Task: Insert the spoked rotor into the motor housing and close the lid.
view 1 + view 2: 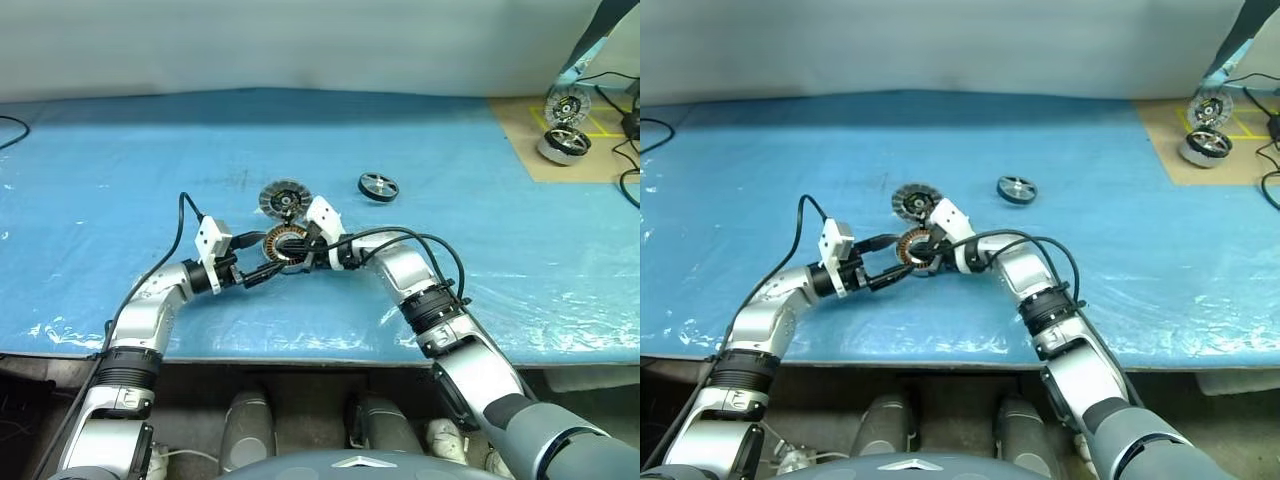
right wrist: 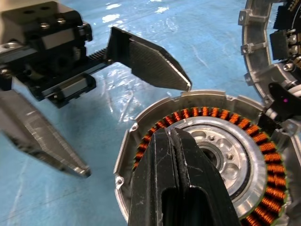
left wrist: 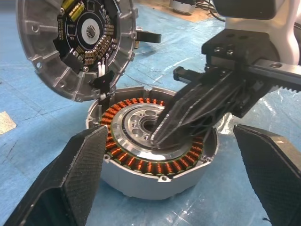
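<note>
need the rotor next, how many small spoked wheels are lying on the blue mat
1: the spoked wheel lies alone on the blue mat, beyond and right of the motor housing. The parts on the brown board aren't clear enough to tell.

Your right gripper (image 3: 162, 136) blocks the motor housing (image 3: 141, 169) top; lid (image 1: 285, 198) crowds 12 o'clock; rotor (image 1: 378, 186) at 2 o'clock sits clear.
</note>
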`<state>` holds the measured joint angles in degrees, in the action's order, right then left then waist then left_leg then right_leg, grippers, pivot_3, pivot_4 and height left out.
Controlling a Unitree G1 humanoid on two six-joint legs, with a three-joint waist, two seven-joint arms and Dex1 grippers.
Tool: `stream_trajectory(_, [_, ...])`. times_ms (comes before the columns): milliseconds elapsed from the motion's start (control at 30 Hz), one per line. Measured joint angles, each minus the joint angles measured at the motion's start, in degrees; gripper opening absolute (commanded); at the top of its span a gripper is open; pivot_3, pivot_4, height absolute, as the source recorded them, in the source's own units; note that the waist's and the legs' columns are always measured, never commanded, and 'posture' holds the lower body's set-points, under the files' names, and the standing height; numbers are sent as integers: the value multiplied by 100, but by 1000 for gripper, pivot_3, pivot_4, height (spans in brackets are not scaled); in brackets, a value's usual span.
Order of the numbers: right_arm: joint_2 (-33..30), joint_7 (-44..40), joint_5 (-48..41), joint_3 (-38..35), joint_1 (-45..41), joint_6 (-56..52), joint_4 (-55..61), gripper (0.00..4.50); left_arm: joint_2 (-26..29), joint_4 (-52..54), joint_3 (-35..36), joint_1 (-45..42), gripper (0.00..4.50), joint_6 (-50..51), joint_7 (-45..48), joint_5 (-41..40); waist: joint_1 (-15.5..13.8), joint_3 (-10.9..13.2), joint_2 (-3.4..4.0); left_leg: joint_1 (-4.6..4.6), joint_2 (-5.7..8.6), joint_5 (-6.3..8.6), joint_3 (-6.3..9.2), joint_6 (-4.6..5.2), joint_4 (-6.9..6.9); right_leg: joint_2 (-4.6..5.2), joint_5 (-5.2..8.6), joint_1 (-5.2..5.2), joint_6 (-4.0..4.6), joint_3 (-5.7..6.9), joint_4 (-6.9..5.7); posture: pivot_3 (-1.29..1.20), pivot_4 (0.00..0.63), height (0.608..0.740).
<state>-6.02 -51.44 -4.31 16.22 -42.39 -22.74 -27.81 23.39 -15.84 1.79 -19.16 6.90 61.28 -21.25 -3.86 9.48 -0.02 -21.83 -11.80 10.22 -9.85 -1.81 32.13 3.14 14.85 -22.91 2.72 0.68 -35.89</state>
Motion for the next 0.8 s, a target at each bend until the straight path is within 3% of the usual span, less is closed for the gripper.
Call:
stream_trajectory(500, [90, 5, -595, -502, -182, -1066, 70, 35, 1, -1, -25, -18, 4500, 0, -1, 7, -6, 0, 0, -20, 0, -1, -2, 1, 1, -1, -12, -15, -20, -1, 8, 0, 150, 740])
stream_trajectory(800, [90, 331, -422, -416, -195, -830, 108, 35, 3, -1, -57, -23, 4500, -1, -1, 7, -4, 1, 0, -19, 0, -1, -1, -1, 0, -1, -11, -15, -19, 1, 6, 0, 150, 740])
